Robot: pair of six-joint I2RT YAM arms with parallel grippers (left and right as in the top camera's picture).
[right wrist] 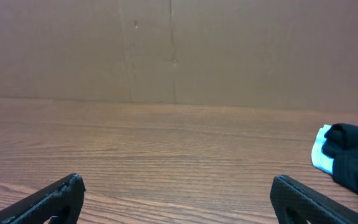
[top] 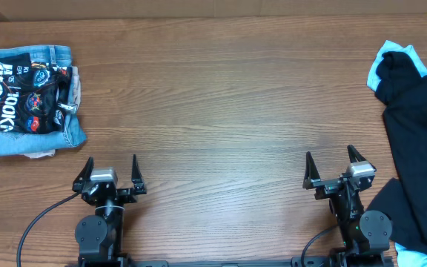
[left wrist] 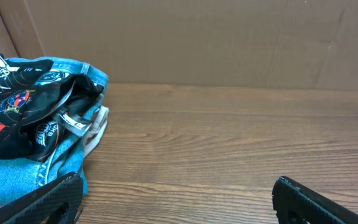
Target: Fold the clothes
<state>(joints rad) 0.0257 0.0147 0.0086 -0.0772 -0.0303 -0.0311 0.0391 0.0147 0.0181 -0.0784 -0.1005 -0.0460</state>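
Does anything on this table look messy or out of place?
Yes: the plain black garment on the far right sprawls crumpled over a light-blue garment. The jersey sits bundled on the jeans.

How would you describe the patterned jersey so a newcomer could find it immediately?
On the wooden table, look to the far-left corner. The jersey lies there on top of light-blue jeans. It is the only black piece covered in white lettering and orange-white logos; the black garment at the right edge is plain.
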